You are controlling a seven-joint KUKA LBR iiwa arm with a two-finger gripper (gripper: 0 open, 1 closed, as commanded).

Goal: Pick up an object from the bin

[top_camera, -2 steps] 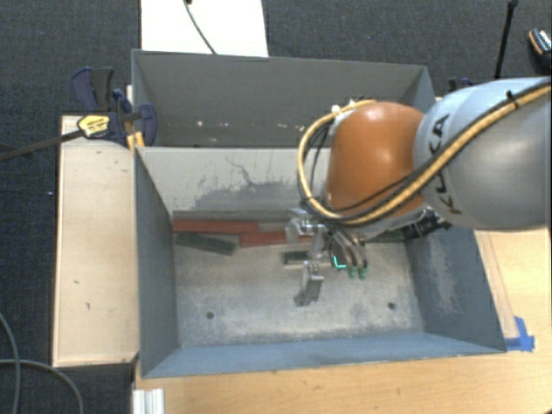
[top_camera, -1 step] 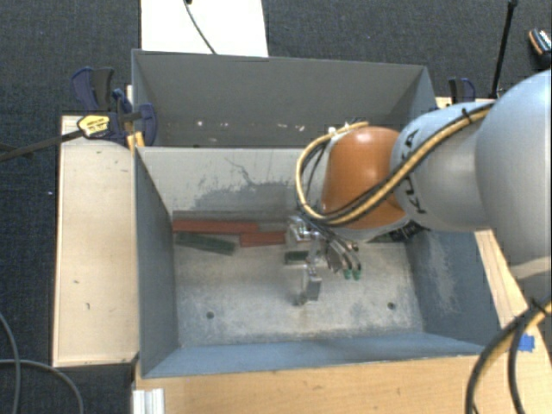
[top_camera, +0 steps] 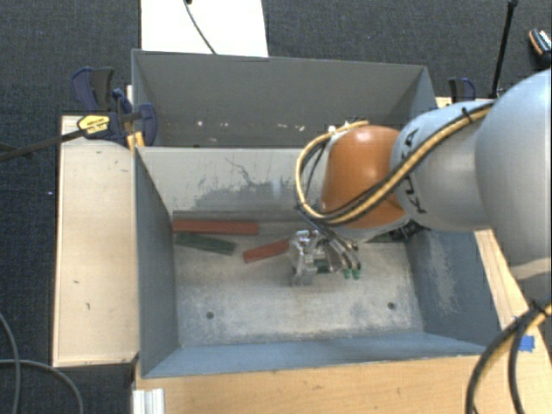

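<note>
camera view has the gripper (top_camera: 305, 264) low over the bin (top_camera: 285, 322) floor near its middle; a short red-brown stick (top_camera: 266, 250) lies just at its 9 o'clock, small green bits (top_camera: 350, 272) at 3 o'clock; whether it is spread or pinched i cannot tell

On the floor of the grey bin (top_camera: 285, 304), left of centre and close against the far wall: a long red-brown bar (top_camera: 216, 227), lying flat, left to right. Just nearer, almost touching it, a shorter dark green bar (top_camera: 205, 243), slightly slanted. To their right, a short red-brown stick (top_camera: 266, 251), tilted, right end farther. Outside, dark speckled carpet (top_camera: 52, 24) all round, a thin black cable (top_camera: 34, 147) trailing across it at the left.
</note>
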